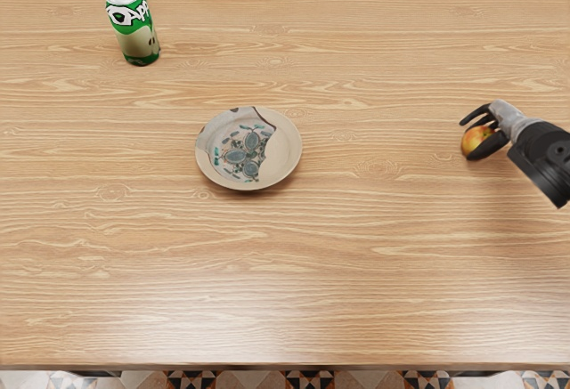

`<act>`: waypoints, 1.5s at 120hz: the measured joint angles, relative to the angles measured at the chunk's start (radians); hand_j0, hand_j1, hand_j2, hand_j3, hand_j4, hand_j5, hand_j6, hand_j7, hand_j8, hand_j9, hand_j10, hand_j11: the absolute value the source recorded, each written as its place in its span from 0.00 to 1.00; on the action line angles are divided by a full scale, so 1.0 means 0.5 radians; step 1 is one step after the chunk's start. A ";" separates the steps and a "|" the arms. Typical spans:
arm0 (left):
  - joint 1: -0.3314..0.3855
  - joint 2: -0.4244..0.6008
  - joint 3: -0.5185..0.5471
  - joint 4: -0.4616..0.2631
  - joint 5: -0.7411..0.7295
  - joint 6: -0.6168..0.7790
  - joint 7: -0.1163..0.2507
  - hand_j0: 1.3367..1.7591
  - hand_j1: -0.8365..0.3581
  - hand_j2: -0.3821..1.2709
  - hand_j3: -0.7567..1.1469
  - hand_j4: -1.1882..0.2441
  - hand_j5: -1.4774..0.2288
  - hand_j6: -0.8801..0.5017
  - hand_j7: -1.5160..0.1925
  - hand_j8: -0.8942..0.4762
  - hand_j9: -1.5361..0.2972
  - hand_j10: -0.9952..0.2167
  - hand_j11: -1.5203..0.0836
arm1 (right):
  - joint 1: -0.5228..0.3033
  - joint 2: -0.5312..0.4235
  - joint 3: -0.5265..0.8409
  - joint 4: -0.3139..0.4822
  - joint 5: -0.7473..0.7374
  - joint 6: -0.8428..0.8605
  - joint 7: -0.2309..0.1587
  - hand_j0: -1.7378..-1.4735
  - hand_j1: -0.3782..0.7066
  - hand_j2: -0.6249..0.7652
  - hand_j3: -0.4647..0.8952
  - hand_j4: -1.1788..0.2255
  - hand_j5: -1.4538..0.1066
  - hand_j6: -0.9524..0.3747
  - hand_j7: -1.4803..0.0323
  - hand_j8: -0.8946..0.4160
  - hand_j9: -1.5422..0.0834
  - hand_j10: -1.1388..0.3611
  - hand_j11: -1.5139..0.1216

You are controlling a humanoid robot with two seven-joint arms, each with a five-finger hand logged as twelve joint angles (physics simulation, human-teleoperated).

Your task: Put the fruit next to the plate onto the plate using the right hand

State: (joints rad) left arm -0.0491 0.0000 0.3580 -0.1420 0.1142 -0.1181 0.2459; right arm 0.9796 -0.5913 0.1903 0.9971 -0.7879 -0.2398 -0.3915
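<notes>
Yellow-orange fruit (475,141): near right edge of tabletop (356,255), well apart from plate (294,152). Right hand (488,129): dark fingers curled round fruit, closed on it; whether lifted off tabletop, not discernible. Step in hand: carry to plate. Advised: hold grip firm, raise clear, travel leftward level, lower over plate centre before loosening.
</notes>
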 joint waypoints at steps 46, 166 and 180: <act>0.000 0.000 -0.010 0.000 -0.001 0.000 0.000 0.76 0.75 0.26 0.40 0.66 0.68 0.46 0.70 0.48 0.67 0.62 0.75 | 0.088 -0.189 0.013 0.270 0.148 0.029 -0.043 0.31 0.56 0.54 0.34 0.42 0.43 0.33 0.47 0.38 0.47 0.42 0.45; 0.003 0.000 -0.014 0.008 -0.002 0.000 0.001 0.76 0.75 0.26 0.40 0.66 0.68 0.46 0.70 0.48 0.67 0.62 0.75 | 0.587 0.609 -0.014 0.455 0.103 0.027 -0.439 0.30 0.60 0.65 0.34 0.38 0.35 0.35 0.40 0.43 0.40 0.45 0.39; 0.006 0.000 -0.014 0.008 -0.001 0.000 0.001 0.76 0.75 0.26 0.40 0.66 0.68 0.46 0.70 0.48 0.67 0.62 0.75 | 0.624 0.739 -0.015 0.431 0.100 0.027 -0.439 0.30 0.61 0.65 0.34 0.38 0.35 0.36 0.40 0.43 0.40 0.46 0.39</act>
State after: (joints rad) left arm -0.0460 0.0000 0.3513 -0.1380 0.1135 -0.1181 0.2462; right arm 1.2919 -0.2216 0.1826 1.2125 -0.7377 -0.2266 -0.6113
